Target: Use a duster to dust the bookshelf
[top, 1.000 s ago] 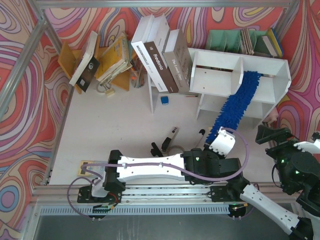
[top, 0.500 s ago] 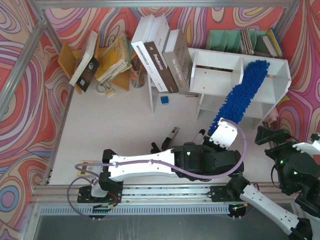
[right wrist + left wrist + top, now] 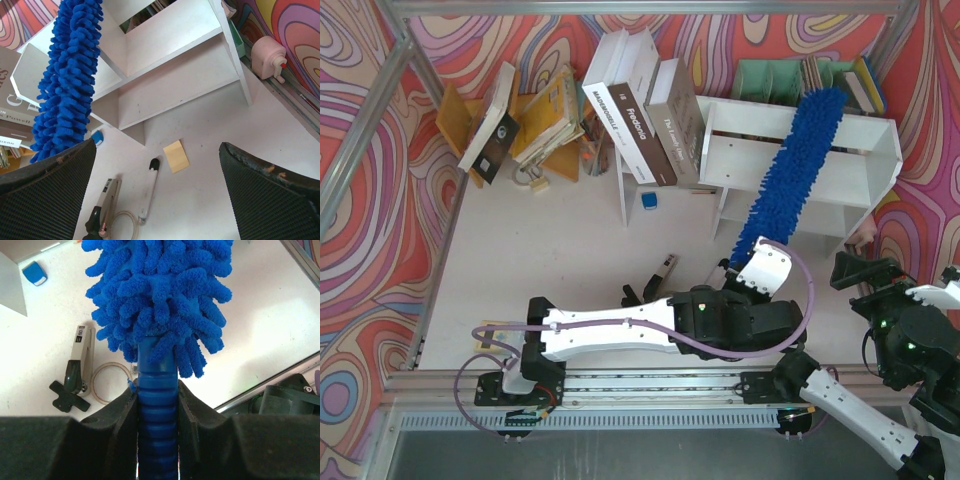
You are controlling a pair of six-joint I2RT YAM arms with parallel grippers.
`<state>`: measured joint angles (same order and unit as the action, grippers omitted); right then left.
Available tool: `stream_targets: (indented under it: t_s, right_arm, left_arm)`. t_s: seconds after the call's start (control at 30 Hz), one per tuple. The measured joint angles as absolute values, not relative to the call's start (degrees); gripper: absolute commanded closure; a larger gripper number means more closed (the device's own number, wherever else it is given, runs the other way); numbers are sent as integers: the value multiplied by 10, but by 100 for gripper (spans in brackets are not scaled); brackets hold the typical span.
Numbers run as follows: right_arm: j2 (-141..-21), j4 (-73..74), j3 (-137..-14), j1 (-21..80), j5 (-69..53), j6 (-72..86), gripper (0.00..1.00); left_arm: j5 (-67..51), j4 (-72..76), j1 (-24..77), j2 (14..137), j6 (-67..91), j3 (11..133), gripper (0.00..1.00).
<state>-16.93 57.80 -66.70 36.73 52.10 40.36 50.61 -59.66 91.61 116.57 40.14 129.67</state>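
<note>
Dusting stroke in hand: left tool (image 3: 157, 400) clenched on the duster (image 3: 798, 165), head slanting over the divider of the bookshelf (image 3: 750, 160); right tool (image 3: 157, 192) released, idle; next, presumably, a light sweep along the boards.

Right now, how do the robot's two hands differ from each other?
The left gripper is clamped on the blue handle of the duster; the right gripper is open and holds nothing. The left gripper sits before the left compartment of the bookshelf, with the duster lying across it; the right gripper hovers near its right end. Both have black two-finger jaws.
</note>
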Motion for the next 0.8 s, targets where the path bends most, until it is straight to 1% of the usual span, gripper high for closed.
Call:
stream_targets:
  t_s: [0.27, 0.4, 0.5, 0.7, 0.8]
  right_arm:
    - [-169, 578, -667, 367, 522, 404, 1]
    - [-169, 578, -667, 367, 523, 404, 1]
    - [-170, 577, -669, 367, 523, 401, 1]
    - [-173, 569, -695, 367, 523, 387, 1]
    - [-177, 562, -701, 367, 523, 381, 1]
  left_arm:
    - [482, -569, 917, 1166, 398, 1288, 100]
    - [483, -535, 925, 1148, 370, 1254, 100]
    - [479, -495, 938, 1118, 335, 1200, 100]
    - [470, -400, 957, 1014, 278, 1022, 100]
    - [467, -365, 957, 962, 259, 954, 100]
